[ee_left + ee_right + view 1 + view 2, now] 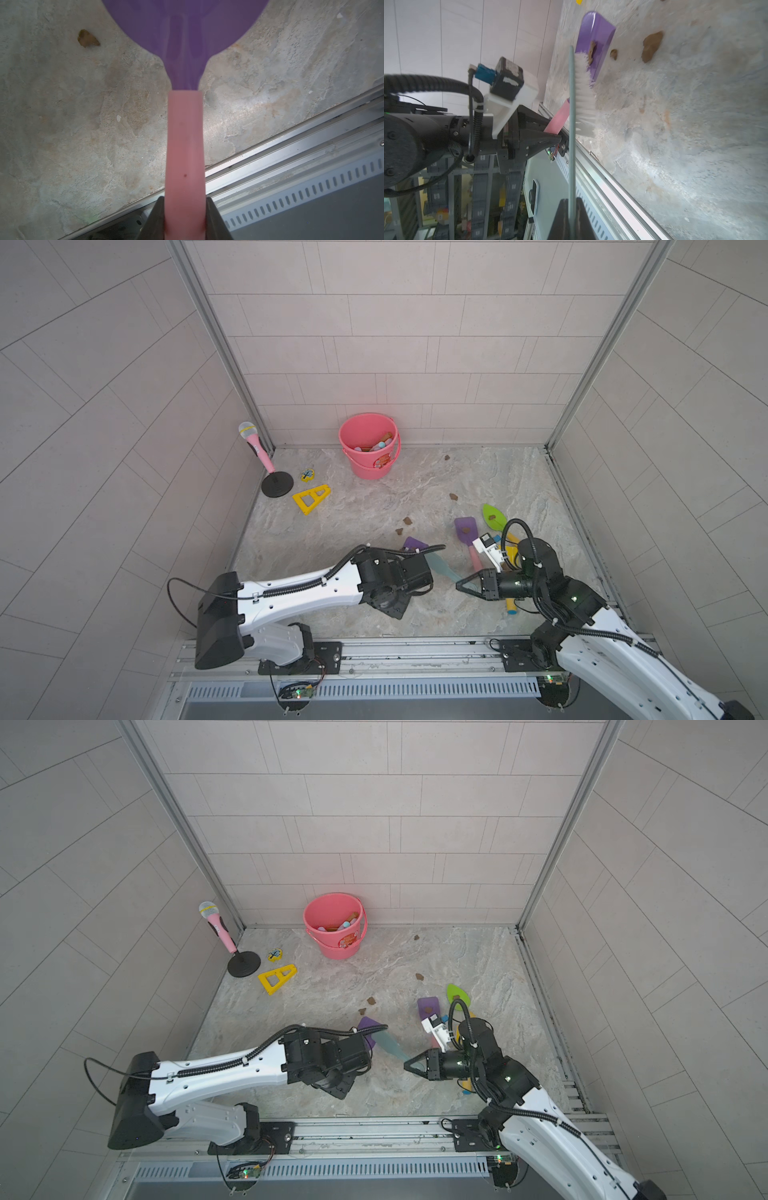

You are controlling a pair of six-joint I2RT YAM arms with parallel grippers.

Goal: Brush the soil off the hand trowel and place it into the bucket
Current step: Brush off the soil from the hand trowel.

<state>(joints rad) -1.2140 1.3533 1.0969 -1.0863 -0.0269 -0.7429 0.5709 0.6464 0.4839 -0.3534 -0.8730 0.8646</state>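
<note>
Left gripper (185, 207) of mine was clamped on the pink handle of the trowel (185, 31); my right gripper (572, 207) pinched the brush (584, 93), bristles at the purple blade; one soil lump (591, 52) sat on it; brushing was unfinished, I judged; the bucket (370, 468) stood well apart, by the back wall.

- Your hand trowel (184, 31) has a purple blade and a pink handle. The handle's end is pinched in the left gripper (185, 207). In the right wrist view a brown lump (591, 52) sits on the blade.
- The soil (407, 521) is small dark-brown lumps scattered over the marbled floor (332, 539), centre right in both top views.
- The bucket (368, 470) is coral-pink and stands upright by the back wall (415, 364), upper middle of the frame, with toys (380, 445) inside.
</note>
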